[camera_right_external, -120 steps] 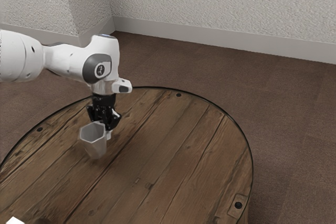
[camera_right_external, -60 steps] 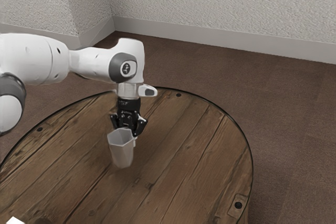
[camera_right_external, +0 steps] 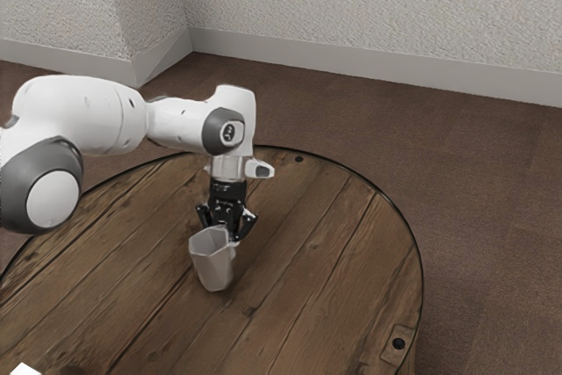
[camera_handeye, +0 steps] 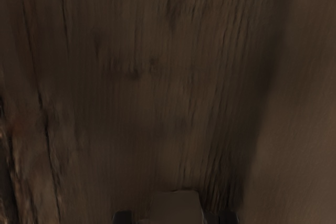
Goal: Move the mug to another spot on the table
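Change: the hand point(camera_right_external: 226, 227) and the mug point(camera_right_external: 214, 258) have travelled together from near the tabletop's point(camera_right_external: 334, 252) rim on the exterior view's left toward the tabletop's middle. The arm has swung further in over the tabletop with them.
Hand: closed on the mug, with the black fingers pinching its handle from above and pointing straight down at the tabletop.
Mug: pale grey, faceted, upright and mouth up, hanging under the hand over the tabletop's middle planks. Whether its base already touches the tabletop cannot be told.
Wrist view: the mug's handle sits between the fingertips, with the tabletop's dark wood grain point(camera_handeye: 157, 77) beyond it.
Step in hand: the carry. The mug appears well away from the tabletop's rim, so the transfer looks nearly done.
Next move: likely a straight lowering until the base rests flat on the tabletop, then opening the fingers and lifting clear.
Caution: the grip is on the handle only, so an early release above the tabletop could tip the mug.
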{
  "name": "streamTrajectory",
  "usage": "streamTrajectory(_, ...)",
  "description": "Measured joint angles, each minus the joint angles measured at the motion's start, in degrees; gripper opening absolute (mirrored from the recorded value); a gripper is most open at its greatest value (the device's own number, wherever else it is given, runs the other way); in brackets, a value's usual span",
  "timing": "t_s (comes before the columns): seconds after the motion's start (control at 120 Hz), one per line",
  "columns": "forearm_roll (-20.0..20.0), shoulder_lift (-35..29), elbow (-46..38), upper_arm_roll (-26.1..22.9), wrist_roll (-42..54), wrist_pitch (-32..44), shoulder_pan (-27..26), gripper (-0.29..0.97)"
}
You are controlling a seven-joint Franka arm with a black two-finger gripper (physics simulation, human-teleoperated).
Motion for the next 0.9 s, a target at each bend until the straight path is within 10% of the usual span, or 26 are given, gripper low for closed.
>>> streamTrajectory(0.342,-0.7,1.6,0.0,0.0,-0.6,0.3,0.0,0.05)
streamTrajectory(0.6,-1.3,1.2,0.0,0.0,-0.7,1.3,-0.1,0.46)
streamTrajectory(0.9,-1.4,-8.0,1.9,-0.1,0.6,1.8,-1.1,0.63)
